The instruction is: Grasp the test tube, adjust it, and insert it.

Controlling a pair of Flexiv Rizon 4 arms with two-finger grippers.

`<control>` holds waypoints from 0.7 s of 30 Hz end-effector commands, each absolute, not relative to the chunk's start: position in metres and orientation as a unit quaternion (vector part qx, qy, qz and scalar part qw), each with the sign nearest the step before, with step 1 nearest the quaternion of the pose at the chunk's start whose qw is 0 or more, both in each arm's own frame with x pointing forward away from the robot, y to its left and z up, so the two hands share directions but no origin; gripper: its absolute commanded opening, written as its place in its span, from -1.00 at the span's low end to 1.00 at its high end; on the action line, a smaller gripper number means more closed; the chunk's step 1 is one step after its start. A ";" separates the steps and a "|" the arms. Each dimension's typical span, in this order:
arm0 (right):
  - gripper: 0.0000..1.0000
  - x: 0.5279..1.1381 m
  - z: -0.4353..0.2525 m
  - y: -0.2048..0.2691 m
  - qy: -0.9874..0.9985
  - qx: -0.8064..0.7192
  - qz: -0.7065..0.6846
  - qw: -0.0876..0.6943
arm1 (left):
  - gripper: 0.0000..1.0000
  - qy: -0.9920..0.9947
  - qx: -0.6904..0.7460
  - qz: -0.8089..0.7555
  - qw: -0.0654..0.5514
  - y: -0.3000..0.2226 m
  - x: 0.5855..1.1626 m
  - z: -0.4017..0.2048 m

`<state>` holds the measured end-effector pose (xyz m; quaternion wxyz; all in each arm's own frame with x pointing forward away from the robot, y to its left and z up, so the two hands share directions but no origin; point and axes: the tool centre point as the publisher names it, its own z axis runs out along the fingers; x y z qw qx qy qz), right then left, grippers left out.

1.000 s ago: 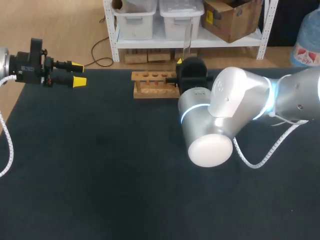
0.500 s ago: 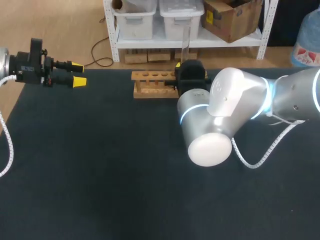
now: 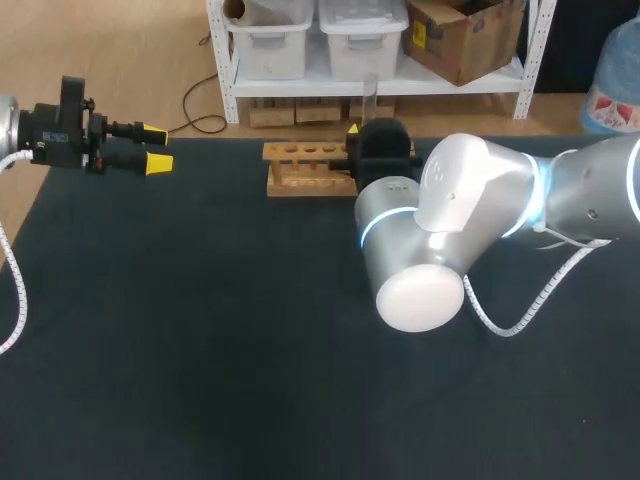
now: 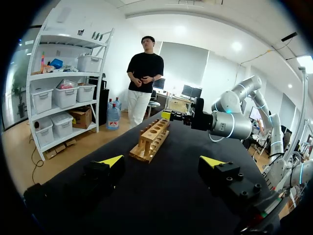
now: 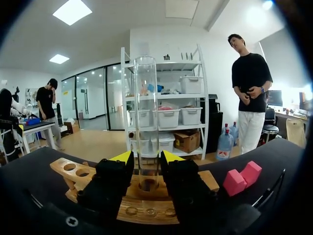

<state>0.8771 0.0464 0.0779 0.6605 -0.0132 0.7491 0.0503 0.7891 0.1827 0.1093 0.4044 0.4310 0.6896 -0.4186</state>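
A clear glass test tube (image 3: 368, 95) stands upright in a hole of the wooden rack (image 3: 300, 168) at the table's far edge. My right gripper (image 3: 365, 130) is at that hole of the rack, one finger on each side of the tube. In the right wrist view the tube (image 5: 146, 122) rises between the yellow tips of the right gripper (image 5: 146, 157), which stand open close beside it, and its bottom sits in the rack (image 5: 73, 171). My left gripper (image 3: 157, 146) hangs open and empty over the table's far left corner.
The right arm's big white elbow (image 3: 420, 270) hangs over the middle right of the black table (image 3: 200, 350). The rack's other holes (image 4: 151, 134) hold nothing. The left gripper (image 4: 164, 164) looks along the table toward the rack.
The test tube has slid down between the right fingers into the rack hole, so its top is lower. The right fingers have spread a little. The left arm has not moved.
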 end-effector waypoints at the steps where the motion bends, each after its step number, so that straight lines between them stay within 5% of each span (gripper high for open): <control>1: -0.27 0.877 0.078 0.043 0.742 -0.068 0.114 0.658 | 1.00 0.688 0.431 -0.419 0.406 0.183 0.789 0.108; 5: -0.04 0.878 0.079 0.043 0.742 -0.067 0.112 0.658 | 1.00 0.688 0.431 -0.419 0.406 0.183 0.789 0.108; 6: 0.38 0.878 0.080 0.043 0.742 -0.066 0.111 0.658 | 1.00 0.688 0.431 -0.419 0.406 0.183 0.789 0.108; 9: 1.00 0.877 0.085 0.042 0.741 -0.066 0.109 0.659 | 1.00 0.688 0.431 -0.419 0.406 0.183 0.789 0.108; 21: 1.00 0.845 0.116 0.032 0.742 -0.124 0.216 0.622 | 1.00 0.688 0.431 -0.419 0.406 0.183 0.789 0.108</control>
